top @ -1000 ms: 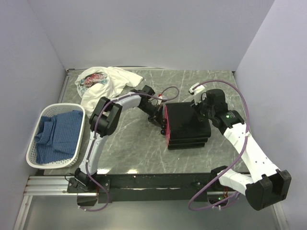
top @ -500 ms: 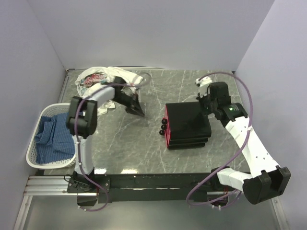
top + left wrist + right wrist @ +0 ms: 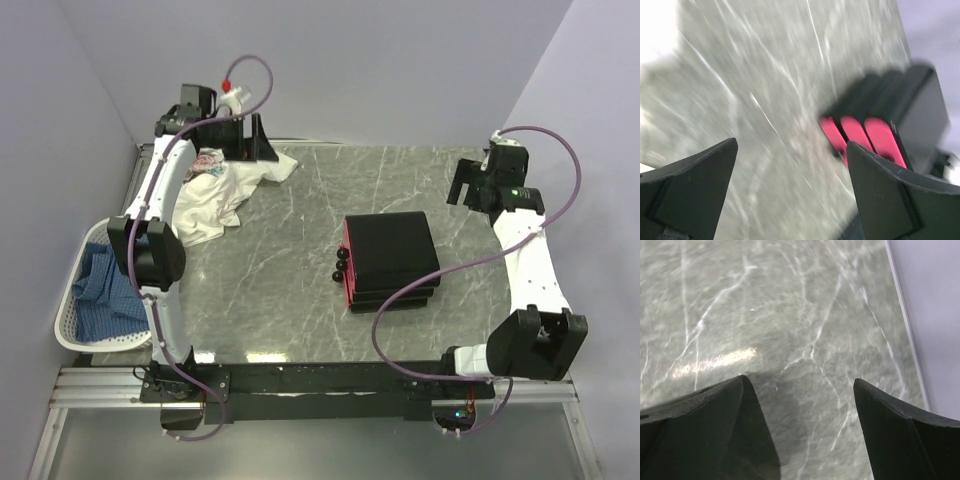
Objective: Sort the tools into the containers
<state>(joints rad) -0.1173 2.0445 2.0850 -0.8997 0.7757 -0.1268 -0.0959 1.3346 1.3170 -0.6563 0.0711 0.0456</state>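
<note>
Left pincer (image 3: 791, 145) and right pincer (image 3: 799, 380) both gape wide and hold nothing, raised at the far left and far right of the bench (image 3: 270, 300). No tools are in sight and the drawer unit (image 3: 390, 255) sits mid-bench with its drawers apparently shut, so the sorting looks done.

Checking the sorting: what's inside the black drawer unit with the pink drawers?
The black boxy drawer unit has all three pink drawers pushed shut, so whatever is inside is hidden.

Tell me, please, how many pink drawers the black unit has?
3. The pink drawers sit stacked in the black drawer unit mid-table, fronts toward the left arm's side; the left wrist view shows all three, none hidden.
</note>
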